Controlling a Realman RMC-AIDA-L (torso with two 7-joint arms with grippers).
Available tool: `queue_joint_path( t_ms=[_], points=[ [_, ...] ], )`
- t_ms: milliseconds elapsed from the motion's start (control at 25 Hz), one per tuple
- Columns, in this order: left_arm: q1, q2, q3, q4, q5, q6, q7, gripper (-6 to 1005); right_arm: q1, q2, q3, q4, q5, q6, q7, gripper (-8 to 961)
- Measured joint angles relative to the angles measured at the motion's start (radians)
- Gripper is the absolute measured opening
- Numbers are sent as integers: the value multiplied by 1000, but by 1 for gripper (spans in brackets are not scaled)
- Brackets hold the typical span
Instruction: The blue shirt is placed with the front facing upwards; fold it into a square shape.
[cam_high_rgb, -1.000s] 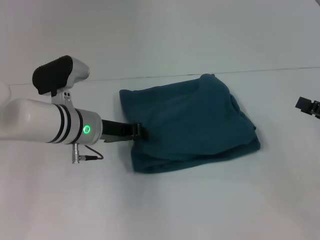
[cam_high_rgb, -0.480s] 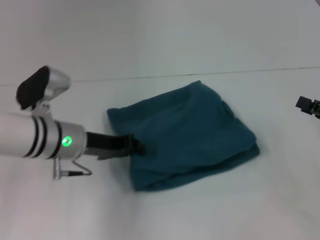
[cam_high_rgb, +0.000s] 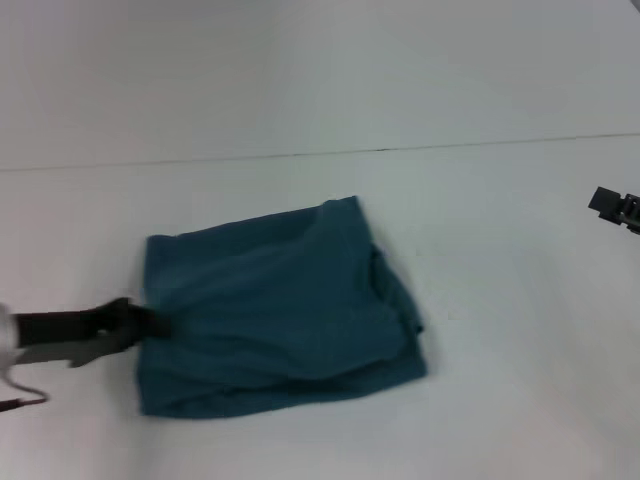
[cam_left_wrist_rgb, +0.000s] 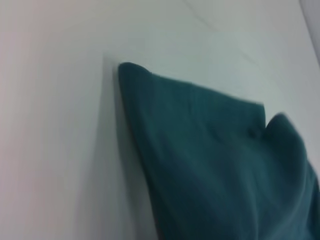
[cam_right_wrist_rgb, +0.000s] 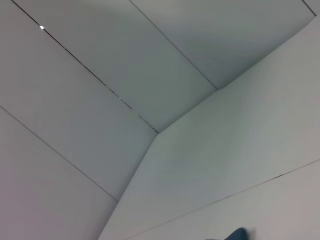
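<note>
the blue shirt (cam_high_rgb: 275, 305), folded into a rough rectangle, lies on the white tabletop (cam_high_rgb: 500, 400), left of centre. the left end effector (cam_high_rgb: 140, 322) is clamped on the shirt's left edge. the right end effector (cam_high_rgb: 615, 208) sits far right, well apart; whether it is open, i cannot tell.

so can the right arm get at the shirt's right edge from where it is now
Probably yes: the right gripper sits parked at the far right, with only bare table between it and the folded blue shirt. The left gripper holds the opposite edge.
</note>
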Motion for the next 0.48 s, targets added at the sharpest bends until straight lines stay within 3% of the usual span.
queue_joint_path(
  t_ms=[200, 480],
  points=[
    [22, 29, -154, 2, 10, 65, 76, 150, 3, 0, 0, 0, 0, 0, 6, 548],
    [-7, 44, -181, -25, 60, 63, 133, 149, 6, 1, 0, 0, -6, 0, 9, 549]
  ],
)
